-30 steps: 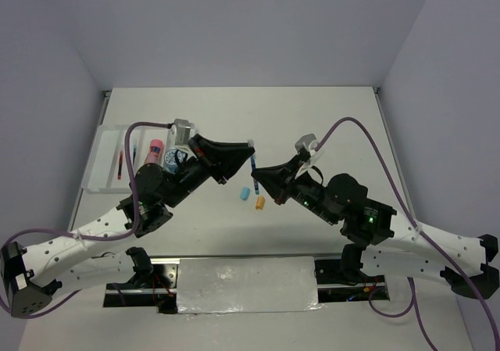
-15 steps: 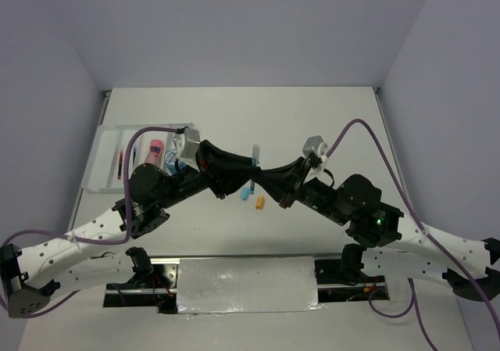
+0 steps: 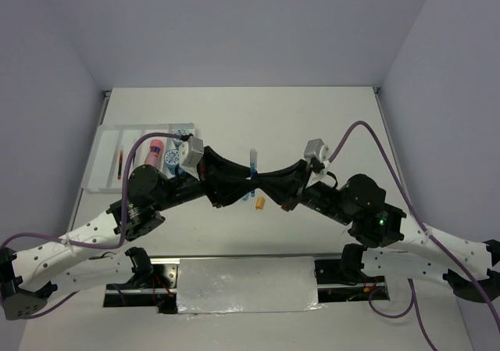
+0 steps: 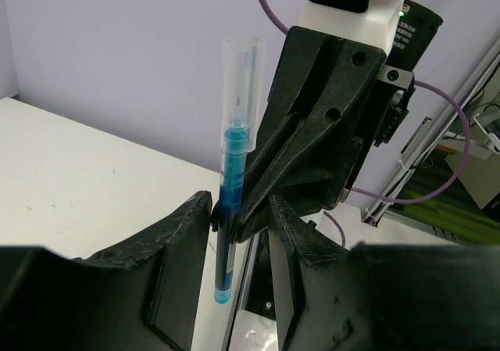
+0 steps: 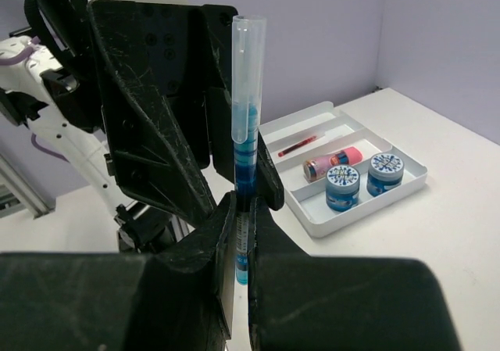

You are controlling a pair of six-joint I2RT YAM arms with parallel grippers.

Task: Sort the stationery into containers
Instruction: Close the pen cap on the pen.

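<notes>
Top external: L hand [image 4: 241, 214] now moved in, wide astride blue pen [image 3: 253, 163] R hand [image 5: 242, 210] grips; handover likely, then tray [image 3: 105, 149].

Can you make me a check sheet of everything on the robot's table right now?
Surface: white table, orange piece loose near the middle.
Job's things: blue pen held upright; white tray holds red pen, pink-orange cylinder, two blue-white rolls.
Clutter: nothing seen.
Grippers: right gripper shut on the pen; left gripper open around it.
Cables: purple cables arch over both arms.
Surroundings: plain pale walls.
</notes>
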